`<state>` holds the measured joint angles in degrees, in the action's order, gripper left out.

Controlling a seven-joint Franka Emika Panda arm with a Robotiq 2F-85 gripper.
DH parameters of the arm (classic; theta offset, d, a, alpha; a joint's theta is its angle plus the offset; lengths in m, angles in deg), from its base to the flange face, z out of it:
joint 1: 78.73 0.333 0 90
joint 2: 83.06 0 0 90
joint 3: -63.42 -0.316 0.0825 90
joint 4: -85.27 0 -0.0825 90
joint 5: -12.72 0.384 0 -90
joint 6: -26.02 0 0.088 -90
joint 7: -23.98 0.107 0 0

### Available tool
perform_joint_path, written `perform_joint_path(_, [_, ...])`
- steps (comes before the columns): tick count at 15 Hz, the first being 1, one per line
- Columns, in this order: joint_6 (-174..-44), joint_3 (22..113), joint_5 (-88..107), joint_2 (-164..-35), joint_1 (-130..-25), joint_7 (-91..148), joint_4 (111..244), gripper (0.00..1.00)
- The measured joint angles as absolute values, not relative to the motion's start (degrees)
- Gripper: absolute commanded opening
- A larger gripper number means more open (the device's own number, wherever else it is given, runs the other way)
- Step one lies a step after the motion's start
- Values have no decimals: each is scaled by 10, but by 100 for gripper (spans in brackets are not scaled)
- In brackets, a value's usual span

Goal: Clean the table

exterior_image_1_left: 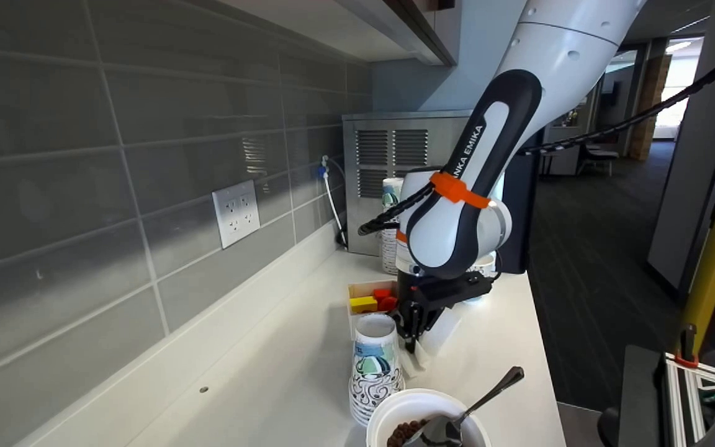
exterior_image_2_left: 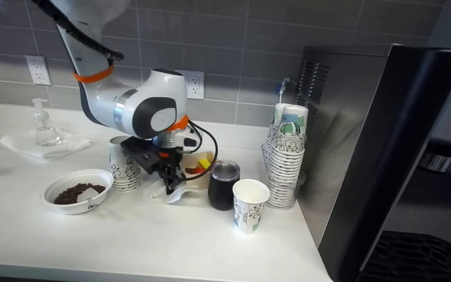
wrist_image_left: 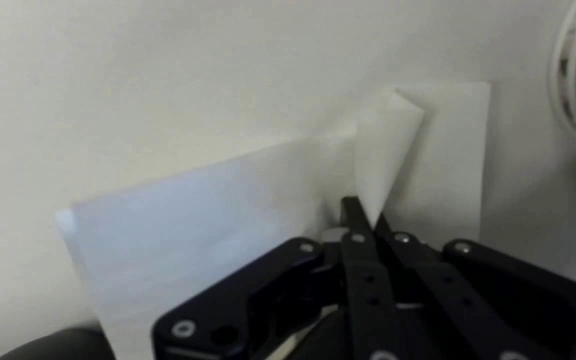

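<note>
Well apart from the hand (exterior_image_2_left: 169, 190), soap dispenser (exterior_image_2_left: 45, 132) visible in an exterior view, outside the wrist view. Hand clamped together on a fold of white paper (wrist_image_left: 387, 150). Surface (exterior_image_2_left: 194, 243) directly beneath the hand: off-white, smooth, straight-edged; cup stack (exterior_image_2_left: 125, 168) upright just beside the hand.

Smooth off-white counter (exterior_image_2_left: 178, 246), plain. Along its back edge, grey rectangular wall tiles (exterior_image_1_left: 35, 99) with paler grout lines (exterior_image_1_left: 122, 148). Toward that edge, tall stack of white paper cups (exterior_image_2_left: 288, 164): dark swirls, blue and green print. Nearer the front edge, single white paper cup (exterior_image_2_left: 251, 211), same dark swirls. Black cylindrical tumbler (exterior_image_2_left: 220, 194). Round white bowl (exterior_image_1_left: 416, 402), brown pellets (exterior_image_2_left: 71, 196) inside. Open beige box (exterior_image_2_left: 199, 184): yellow block (exterior_image_1_left: 364, 304), red pieces (exterior_image_1_left: 385, 301). Thin white paper sheet (wrist_image_left: 193, 230), bluish cast on one part. Jointed white robot arm (exterior_image_1_left: 559, 74): black panels (exterior_image_1_left: 522, 93), orange bands (exterior_image_1_left: 457, 189).
</note>
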<state>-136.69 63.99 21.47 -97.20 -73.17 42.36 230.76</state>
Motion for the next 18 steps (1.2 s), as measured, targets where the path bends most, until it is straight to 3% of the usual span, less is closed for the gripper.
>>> perform_joint_path(5, [-1311,661,193,-961,-733,434,2308,0])
perform_joint_path(17, [-1233,615,271,-925,-787,241,2348,0])
perform_joint_path(18, [-1234,608,282,-921,-787,235,2354,18])
